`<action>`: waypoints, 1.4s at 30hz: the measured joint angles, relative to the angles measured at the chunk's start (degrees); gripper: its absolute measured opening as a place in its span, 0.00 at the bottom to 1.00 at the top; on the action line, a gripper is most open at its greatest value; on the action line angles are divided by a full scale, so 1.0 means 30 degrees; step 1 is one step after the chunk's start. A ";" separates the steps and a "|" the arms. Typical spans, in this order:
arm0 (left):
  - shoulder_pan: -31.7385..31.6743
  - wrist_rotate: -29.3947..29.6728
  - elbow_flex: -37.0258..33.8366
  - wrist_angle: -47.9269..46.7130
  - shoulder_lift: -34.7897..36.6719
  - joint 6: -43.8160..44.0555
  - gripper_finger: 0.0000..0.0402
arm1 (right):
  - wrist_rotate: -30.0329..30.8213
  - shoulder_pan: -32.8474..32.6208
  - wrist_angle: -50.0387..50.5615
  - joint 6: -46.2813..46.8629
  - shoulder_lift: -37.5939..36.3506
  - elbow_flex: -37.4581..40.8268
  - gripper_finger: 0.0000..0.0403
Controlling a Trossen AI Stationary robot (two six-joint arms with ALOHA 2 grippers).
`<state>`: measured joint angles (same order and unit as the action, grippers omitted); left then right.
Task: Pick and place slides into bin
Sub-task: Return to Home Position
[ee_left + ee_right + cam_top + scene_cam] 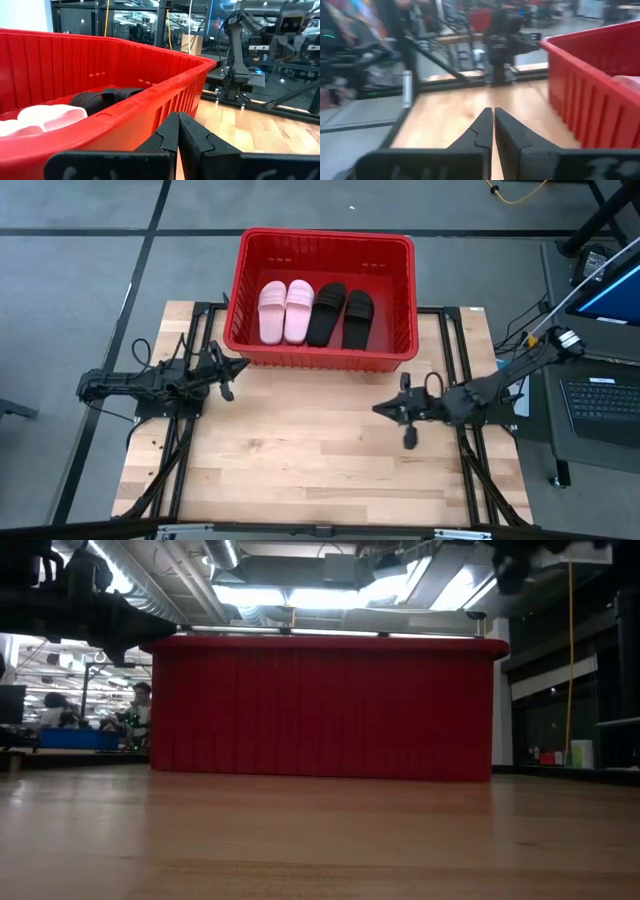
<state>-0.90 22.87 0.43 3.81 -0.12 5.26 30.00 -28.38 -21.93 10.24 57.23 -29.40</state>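
Fingers (167, 134) of left gripper (238, 367) and right gripper (380, 408) closed and empty, both outside the red bin (320, 360), left one nearer it; all four slides (298, 310) lie inside, side by side.

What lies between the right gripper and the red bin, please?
In the high view, only bare wooden tabletop separates the right gripper from the red bin.

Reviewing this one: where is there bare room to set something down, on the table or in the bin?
Widest free patch: the wooden table between the left gripper and right gripper, in front of the bin. Inside it, bare strips flank the slides at both end walls. Crowded: the bin's middle, four slides side by side.
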 joint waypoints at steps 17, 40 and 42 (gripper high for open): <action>0.0011 0.0003 -0.0007 0.0022 0.0000 -0.0002 0.00 | -0.5555 0.0000 -0.0207 -0.4526 -1.2058 0.7309 0.06; 0.0011 0.0000 -0.0015 0.0022 -0.0002 -0.0007 0.00 | 0.2509 0.1403 0.4307 -0.0931 -1.4654 0.9672 0.07; 0.0011 0.0007 -0.0015 0.0022 -0.0004 -0.0007 0.00 | 0.2401 0.1445 0.4347 -0.1833 -1.5082 0.9672 0.07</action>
<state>-0.86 22.89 0.38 3.88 -0.13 5.23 37.20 -24.05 -8.89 4.75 11.98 -0.38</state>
